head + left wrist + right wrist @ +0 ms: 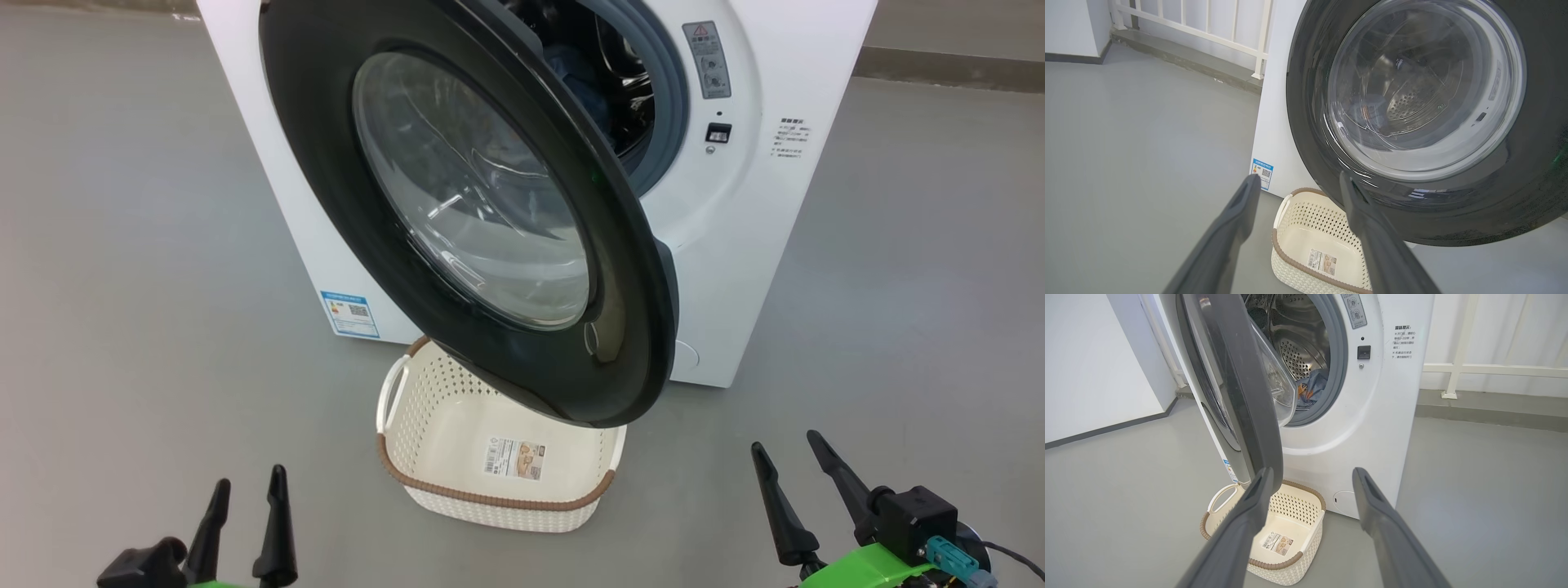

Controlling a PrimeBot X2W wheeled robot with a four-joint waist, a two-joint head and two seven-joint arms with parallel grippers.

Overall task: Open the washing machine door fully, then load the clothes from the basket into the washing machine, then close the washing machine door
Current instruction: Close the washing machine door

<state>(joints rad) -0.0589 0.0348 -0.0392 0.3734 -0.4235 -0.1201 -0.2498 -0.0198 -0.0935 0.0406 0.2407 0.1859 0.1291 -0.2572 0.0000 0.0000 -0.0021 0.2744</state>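
Note:
The white washing machine (784,204) stands ahead with its black round door (343,204) swung partway out toward me, over the basket (490,496). The cream basket sits on the floor, with just a label sticker on its bottom. Blue clothes (1312,388) with orange patches lie in the steel drum behind the grey ring. My left gripper (251,475) hangs open at the lower left, short of the door. My right gripper (784,439) is open at the lower right, clear of the door's free edge. In the wrist views both the left gripper (1298,175) and right gripper (1311,469) hold nothing.
Grey floor (122,286) spreads on both sides of the machine. A white railing (1494,369) on a raised curb runs behind it, and a white wall (1094,375) stands to one side.

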